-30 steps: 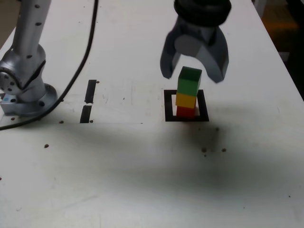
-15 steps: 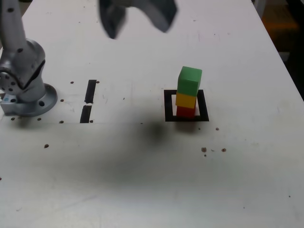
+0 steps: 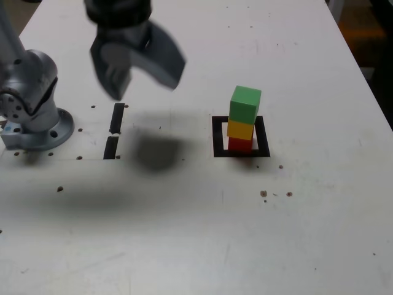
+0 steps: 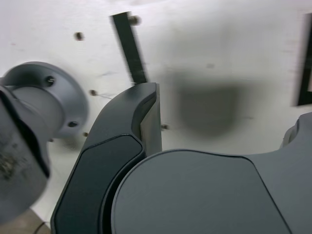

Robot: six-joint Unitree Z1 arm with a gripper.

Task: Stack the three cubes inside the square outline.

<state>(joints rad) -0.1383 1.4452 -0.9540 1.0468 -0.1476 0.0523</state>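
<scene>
Fingers [image 3: 142, 77]: spread wide, nothing between them, hanging above the desk [image 3: 196, 246] over the two short black tape strips [image 3: 115, 131], near the arm's base [image 3: 34, 126] at the exterior view's left; their shadow falls on bare desk just beside the strips. Step in hand, by judgement: withdrawal after the last placement; done well it means holding the fingers wide and high, moving away from the stack and not sweeping across it, since a brush on the top block would topple all three. Stack: red cube [image 3: 241, 145] at the bottom, yellow cube [image 3: 241, 129] on it, green cube [image 3: 245, 104] on top, the green one turned a little and slightly overhanging. Location: inside the square outline [image 3: 216, 136] of black tape, towards the desk's far middle, well apart from the fingers on the exterior view's right. Wrist view: one finger [image 4: 146, 112], a strip and the base; no cube shows. Task appears complete.
</scene>
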